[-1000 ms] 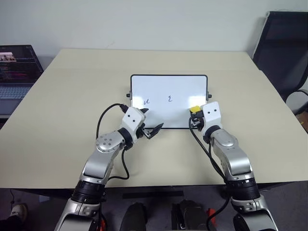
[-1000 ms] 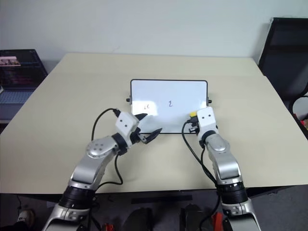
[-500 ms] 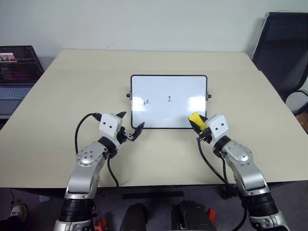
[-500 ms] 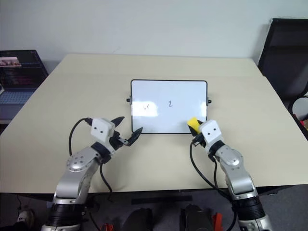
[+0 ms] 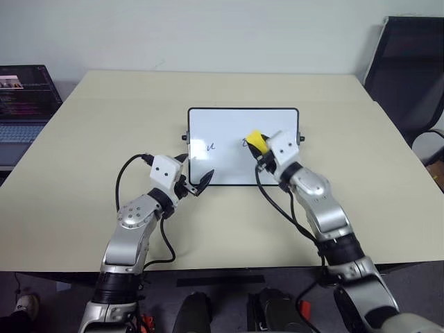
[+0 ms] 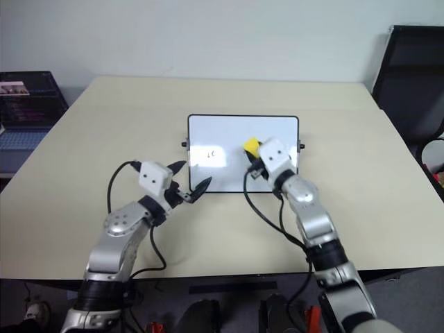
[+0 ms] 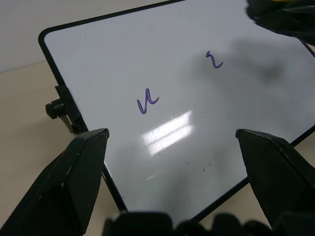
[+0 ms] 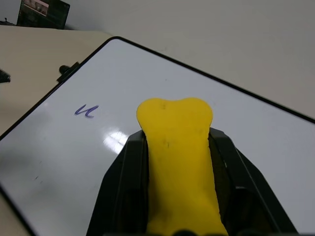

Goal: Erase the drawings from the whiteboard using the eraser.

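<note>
- The glossy white whiteboard with its thin black frame stands tilted at the centre of the beige table.
- Your right gripper has its black fingers pinched on the small bright yellow eraser block, held over the board's middle, just at the central squiggle.
- Two purple pen drawings are readable on the board: one toward 9 o'clock from the board's centre, one at the centre. No third mark can be made out.
- Your left gripper sits at the board's 7 o'clock corner, fingers spread wide, holding nothing; whether it touches the frame is unclear.
- Judgement for the step: lower the eraser's face flat onto the central mark, press lightly, and wipe in short strokes toward 9 o'clock so the same pass reaches the second mark.
- Likely risk: the board sliding under the stroke. Brace the near corner with the left gripper and keep its fingers outside the wiping path.
</note>
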Tool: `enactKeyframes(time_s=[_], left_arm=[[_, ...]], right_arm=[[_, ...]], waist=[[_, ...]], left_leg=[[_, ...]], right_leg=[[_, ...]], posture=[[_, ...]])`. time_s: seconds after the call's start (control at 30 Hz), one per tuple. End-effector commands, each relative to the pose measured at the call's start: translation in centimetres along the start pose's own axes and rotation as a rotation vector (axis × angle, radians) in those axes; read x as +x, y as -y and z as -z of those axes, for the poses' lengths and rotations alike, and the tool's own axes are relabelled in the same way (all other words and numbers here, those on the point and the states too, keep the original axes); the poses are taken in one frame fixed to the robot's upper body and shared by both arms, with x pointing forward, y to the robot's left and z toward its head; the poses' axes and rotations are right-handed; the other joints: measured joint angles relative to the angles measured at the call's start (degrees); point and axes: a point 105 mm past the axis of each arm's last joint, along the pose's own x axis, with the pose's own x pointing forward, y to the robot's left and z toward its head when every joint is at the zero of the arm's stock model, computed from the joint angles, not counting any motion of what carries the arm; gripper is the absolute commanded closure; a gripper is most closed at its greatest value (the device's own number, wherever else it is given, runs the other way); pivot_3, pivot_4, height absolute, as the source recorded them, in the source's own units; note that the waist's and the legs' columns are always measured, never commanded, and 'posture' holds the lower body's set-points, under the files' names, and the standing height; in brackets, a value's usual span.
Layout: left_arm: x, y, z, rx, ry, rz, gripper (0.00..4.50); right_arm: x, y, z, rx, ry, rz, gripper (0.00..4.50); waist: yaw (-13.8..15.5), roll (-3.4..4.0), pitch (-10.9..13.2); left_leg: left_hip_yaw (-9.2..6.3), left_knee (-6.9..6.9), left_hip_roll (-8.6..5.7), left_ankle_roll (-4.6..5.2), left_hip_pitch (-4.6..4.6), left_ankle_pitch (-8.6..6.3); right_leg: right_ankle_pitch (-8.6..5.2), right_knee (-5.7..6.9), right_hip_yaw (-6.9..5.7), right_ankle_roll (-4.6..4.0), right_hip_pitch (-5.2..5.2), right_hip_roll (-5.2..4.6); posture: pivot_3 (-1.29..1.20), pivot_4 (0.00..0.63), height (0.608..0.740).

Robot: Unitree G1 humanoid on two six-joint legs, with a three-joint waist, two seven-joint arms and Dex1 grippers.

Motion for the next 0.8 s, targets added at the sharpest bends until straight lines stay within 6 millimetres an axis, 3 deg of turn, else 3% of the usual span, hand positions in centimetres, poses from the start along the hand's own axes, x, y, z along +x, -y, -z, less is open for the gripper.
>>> enactKeyframes(time_s=[0.03,0.2,0.3,0.43,0.6,0.8], left_arm=[[0.6,-0.2,-1.6,0.043,0.055,0.016,0.0],[0.6,-0.1,-1.8,0.048,0.058,0.023,0.0],[0.3,0.0,-1.9,0.05,0.059,0.019,0.0],[-0.2,0.0,-2.1,0.05,0.06,0.006,0.0],[-0.5,0.4,-2.3,0.042,0.061,-0.002,0.0],[-0.5,0.4,-2.3,0.036,0.059,-0.009,0.0]], right_arm=[[2.1,0.5,-0.6,-0.042,-0.001,0.021,3.3],[4.0,0.1,0.5,-0.009,-0.079,0.014,3.3],[3.8,0.1,2.5,-0.005,-0.161,0.019,3.3],[2.2,0.4,4.3,-0.009,-0.217,0.033,3.3],[-1.4,-0.8,6.4,0.016,-0.286,0.003,3.3],[-4.5,-1.6,7.4,0.022,-0.346,-0.004,3.3]], waist=[[0.0,0.0,0.0],[-0.1,0.0,0.0],[-0.2,0.0,0.0],[0.0,-0.01,0.0],[0.4,-0.03,0.0],[0.4,-0.03,-0.1]], left_leg=[[0.02,-0.01,0.0,0.0,-0.01,0.0],[-0.02,-0.06,0.04,-0.04,-0.1,-0.03],[-0.05,-0.07,0.06,-0.04,-0.12,-0.04],[-0.12,0.0,0.08,-0.03,-0.1,-0.02],[-0.16,0.11,0.09,-0.02,-0.05,-0.01],[-0.07,0.12,0.08,0.02,0.12,0.02]], right_leg=[[0.07,-0.01,0.01,-0.12,-0.02,0.0],[0.16,-0.01,-0.03,-0.28,-0.06,-0.04],[0.16,-0.01,-0.04,-0.28,-0.08,-0.05],[0.16,0.03,-0.07,-0.27,-0.03,-0.07],[0.15,0.04,-0.07,-0.22,0.06,-0.1],[0.04,0.07,0.01,0.04,0.13,-0.09]], posture=[[0.0,0.15,0.74],[0.0,0.15,0.74],[0.0,0.15,0.74],[0.0,0.15,0.74],[0.0,0.15,0.74],[0.0,0.15,0.74]])
